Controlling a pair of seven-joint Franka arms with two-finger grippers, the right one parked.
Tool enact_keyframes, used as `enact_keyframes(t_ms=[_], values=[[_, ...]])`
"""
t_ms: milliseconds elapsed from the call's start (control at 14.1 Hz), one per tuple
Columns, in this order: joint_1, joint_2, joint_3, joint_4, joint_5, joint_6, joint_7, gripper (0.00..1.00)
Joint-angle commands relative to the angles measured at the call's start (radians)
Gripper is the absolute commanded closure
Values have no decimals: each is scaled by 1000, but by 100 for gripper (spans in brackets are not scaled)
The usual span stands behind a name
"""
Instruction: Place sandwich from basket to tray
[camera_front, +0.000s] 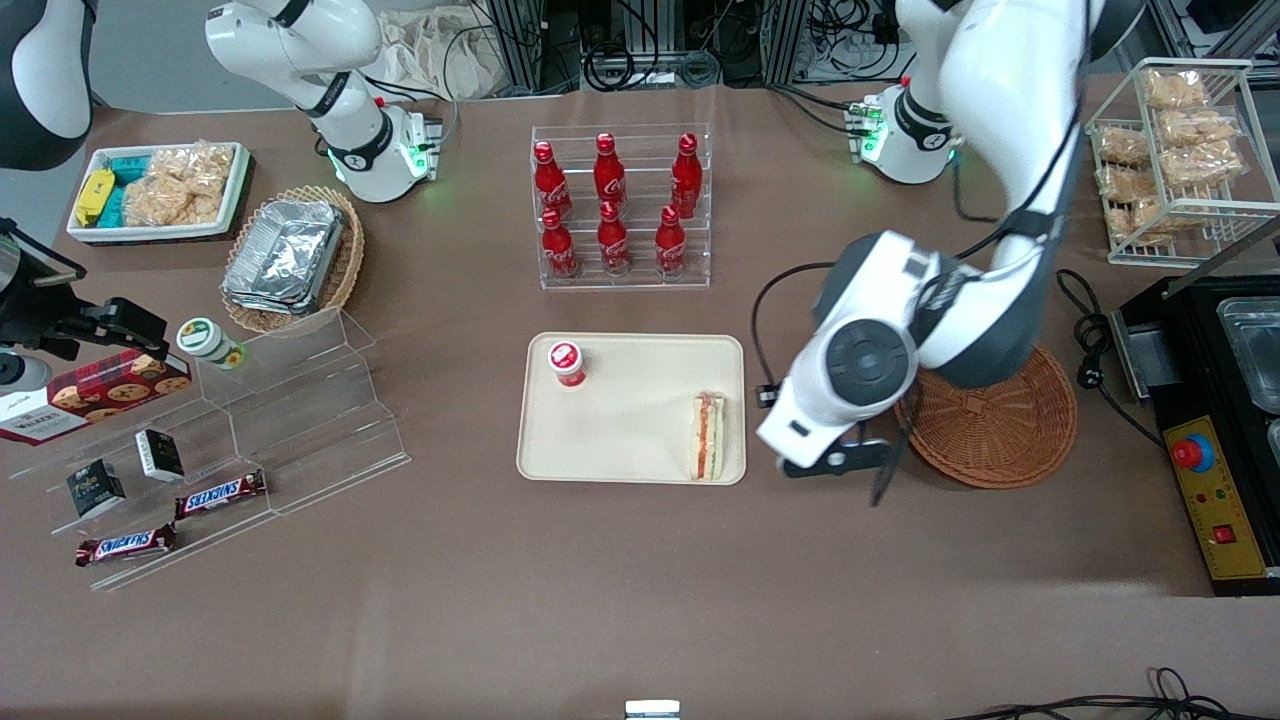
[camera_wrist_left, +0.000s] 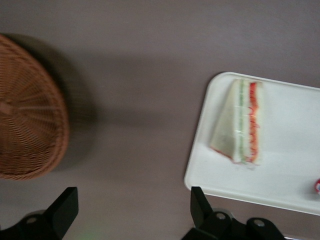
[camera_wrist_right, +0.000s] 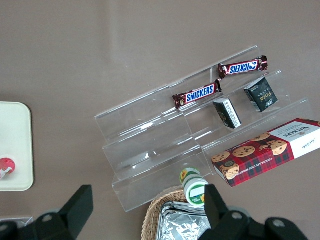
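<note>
The sandwich (camera_front: 708, 436) lies flat on the beige tray (camera_front: 630, 440), at the tray's edge nearest the working arm. It also shows in the left wrist view (camera_wrist_left: 241, 122) on the tray (camera_wrist_left: 290, 165). The round reddish-brown basket (camera_front: 1000, 430) is empty and is partly covered by the arm. It shows in the wrist view too (camera_wrist_left: 25, 130). My left gripper (camera_front: 868, 468) hangs above the bare table between tray and basket. In the wrist view the gripper (camera_wrist_left: 131, 207) is open and empty, its fingertips (camera_wrist_left: 65, 210) wide apart.
A small red-capped bottle (camera_front: 566, 363) stands on the tray. A rack of cola bottles (camera_front: 620, 205) stands farther from the front camera. A clear stepped shelf (camera_front: 250, 430) with snacks lies toward the parked arm's end. A black appliance (camera_front: 1215, 420) and a wire snack rack (camera_front: 1180, 150) are beside the basket.
</note>
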Motion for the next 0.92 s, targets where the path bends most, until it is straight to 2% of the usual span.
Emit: enact_keyframes(t_ms=[0,142,283,425,850], values=[[29,-246,32,-300,5,102,29,0],[48,-338,86,-393,-8,142,101,0],[116,-369,94,-390,-9,132,150,0],[186,-382,108,-356,-11,130,306,0],[280,-374,122,-301,-9,133,328,0]])
